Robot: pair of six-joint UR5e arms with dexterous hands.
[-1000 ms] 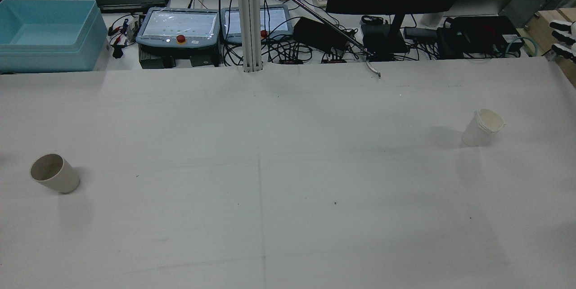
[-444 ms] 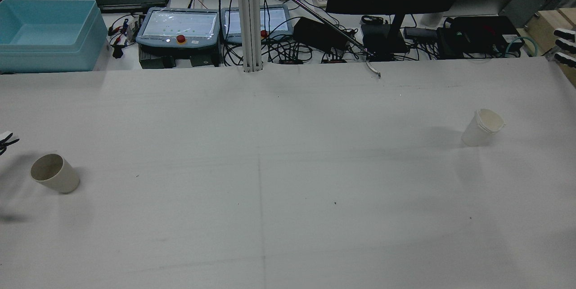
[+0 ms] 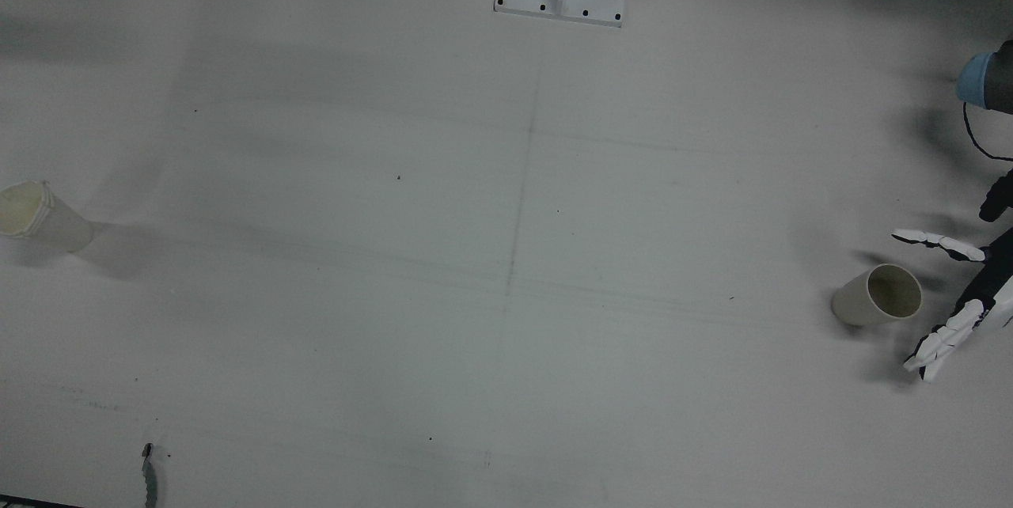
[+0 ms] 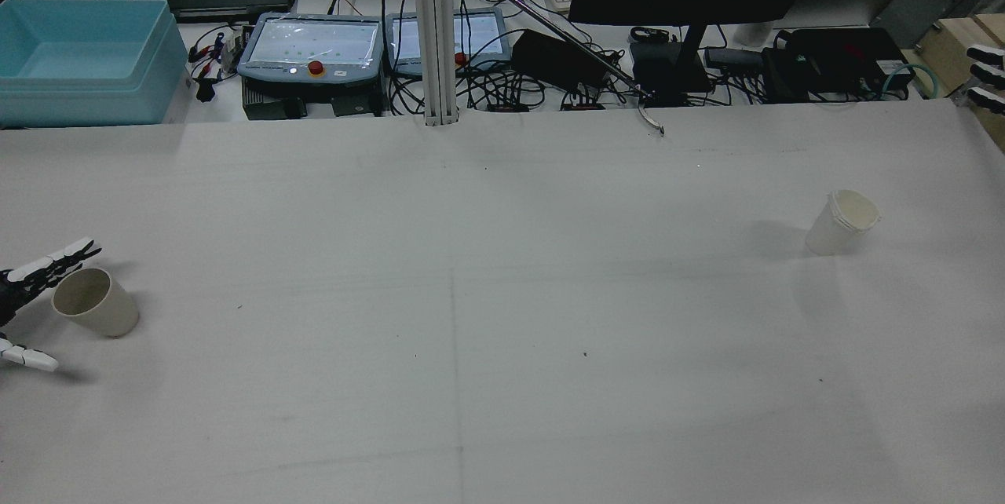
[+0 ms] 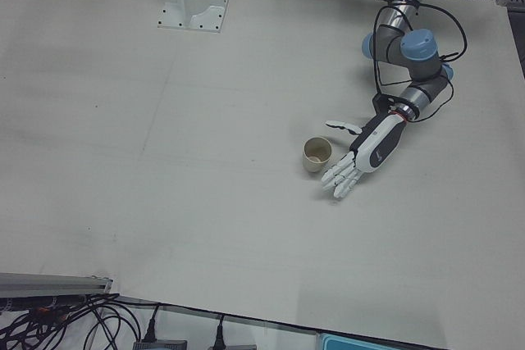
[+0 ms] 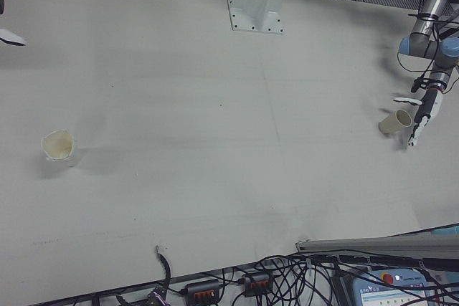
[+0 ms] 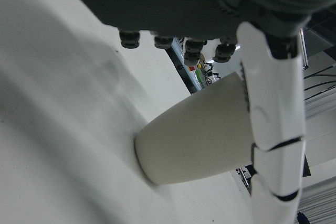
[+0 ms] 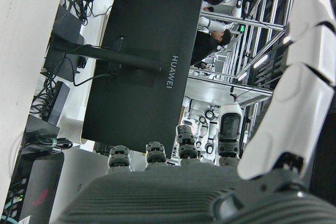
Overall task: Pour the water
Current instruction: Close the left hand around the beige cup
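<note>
My left hand [image 5: 367, 152] brackets the beige cup [image 5: 317, 153] at the tabletop's [image 5: 164, 170] three o'clock edge, fingers [image 5: 338, 181] apart, seemingly not touching. Closing off-centre could topple it; the white cup [image 3: 39, 215] waits at nine.

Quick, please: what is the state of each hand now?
Left hand: open, fingers spread around the cup, not gripping it yet.
Right hand: open, holding nothing, at the table's edge.

Beige cup [image 5: 317, 154]: matt, paper-like. White cup [image 4: 842, 222]: thin, crinkled rim. Table [image 4: 502, 315]: matt white covering. Left hand [image 5: 366, 150]: glossy white plastic shells.
</note>
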